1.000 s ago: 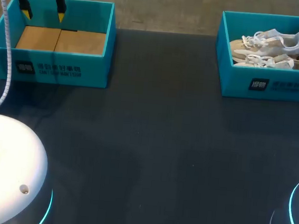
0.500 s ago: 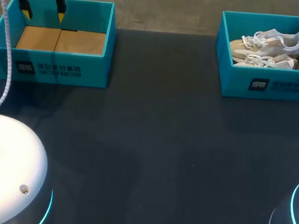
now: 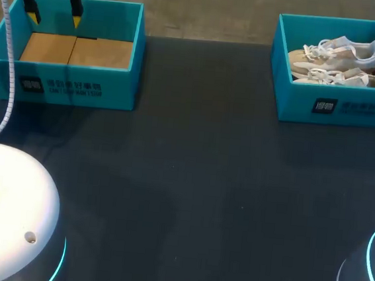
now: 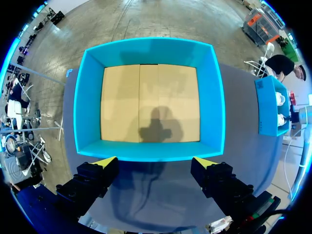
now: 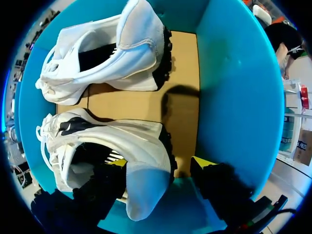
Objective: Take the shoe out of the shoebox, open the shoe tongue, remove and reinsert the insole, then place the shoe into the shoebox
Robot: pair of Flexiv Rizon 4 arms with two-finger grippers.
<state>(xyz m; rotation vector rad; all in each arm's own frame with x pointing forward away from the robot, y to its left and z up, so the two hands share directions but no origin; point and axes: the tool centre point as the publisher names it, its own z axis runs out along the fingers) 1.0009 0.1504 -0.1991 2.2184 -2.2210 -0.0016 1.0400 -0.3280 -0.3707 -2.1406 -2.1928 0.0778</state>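
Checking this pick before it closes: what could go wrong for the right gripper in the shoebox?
The right gripper is open astride the nearer shoe's heel; its outer finger sits close to the shoebox wall and might scrape it. Held by the heel alone, the shoe may droop and catch the rim. The second shoe lies close by; laces could snag.

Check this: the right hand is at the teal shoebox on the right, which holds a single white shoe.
Wrong count: the shoebox holds two white shoes, side by side, as the right wrist view shows. The right hand is at it.
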